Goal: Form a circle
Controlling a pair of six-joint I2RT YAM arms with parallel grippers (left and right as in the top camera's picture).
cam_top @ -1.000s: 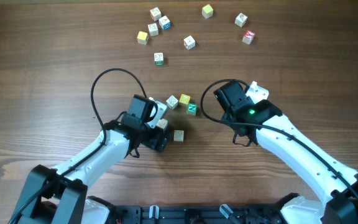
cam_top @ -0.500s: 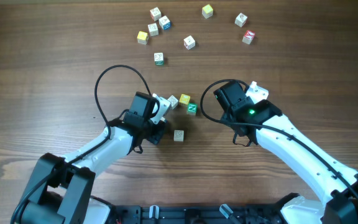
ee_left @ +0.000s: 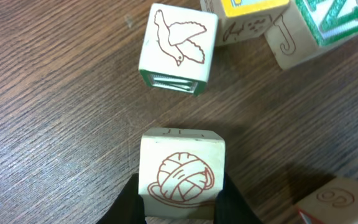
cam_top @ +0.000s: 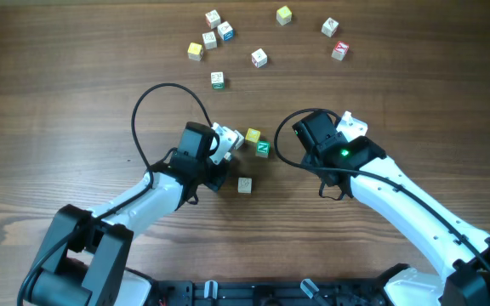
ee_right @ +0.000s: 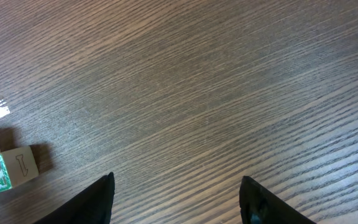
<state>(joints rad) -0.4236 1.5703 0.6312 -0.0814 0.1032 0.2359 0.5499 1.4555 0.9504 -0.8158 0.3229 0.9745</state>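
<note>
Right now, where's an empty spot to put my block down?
Bare wood lies left of the left arm and right of the red cube. It's crowded around the N cube, beside the left gripper.

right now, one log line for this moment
left end effector: shut on yarn cube | right end effector: open, empty | dove cube: apart

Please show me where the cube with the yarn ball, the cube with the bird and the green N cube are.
cube with the yarn ball (ee_left: 182, 177): left wrist view, on the drawn face.
cube with the bird (ee_left: 179, 38): left wrist view, on the drawn face.
green N cube (cam_top: 263, 148): overhead view, on the top face.
</note>
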